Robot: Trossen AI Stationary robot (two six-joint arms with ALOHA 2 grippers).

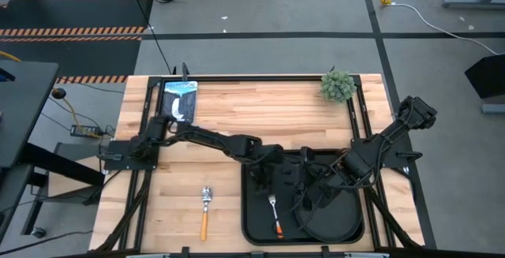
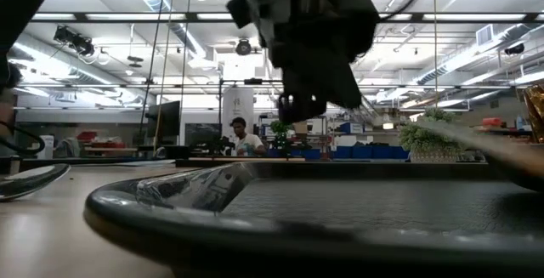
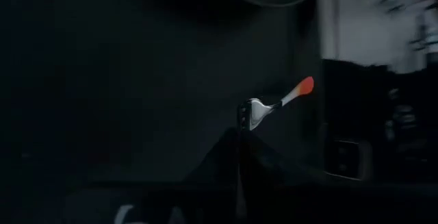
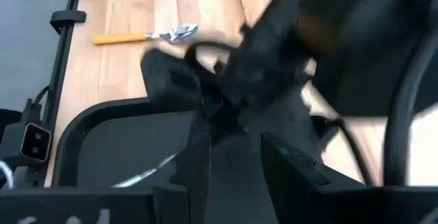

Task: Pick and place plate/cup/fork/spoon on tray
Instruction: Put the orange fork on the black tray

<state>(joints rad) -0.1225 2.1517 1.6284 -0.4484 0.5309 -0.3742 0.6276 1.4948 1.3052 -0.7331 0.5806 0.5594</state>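
The black tray lies at the table's near right. The fork lies on it, its red-orange handle toward the near edge; it also shows in the left wrist view. A round black plate seems to lie in the tray's right part. The spoon lies on the wood left of the tray. My left gripper hangs shut above the tray, just short of the fork's tines. My right gripper is open over the tray's middle, holding nothing. An amber glint at the low view's right edge may be the cup.
A small green plant stands at the table's far right. A card or packet lies at the far left. Both arms crowd over the tray, close together. Bare wood shows in the table's middle and around the spoon.
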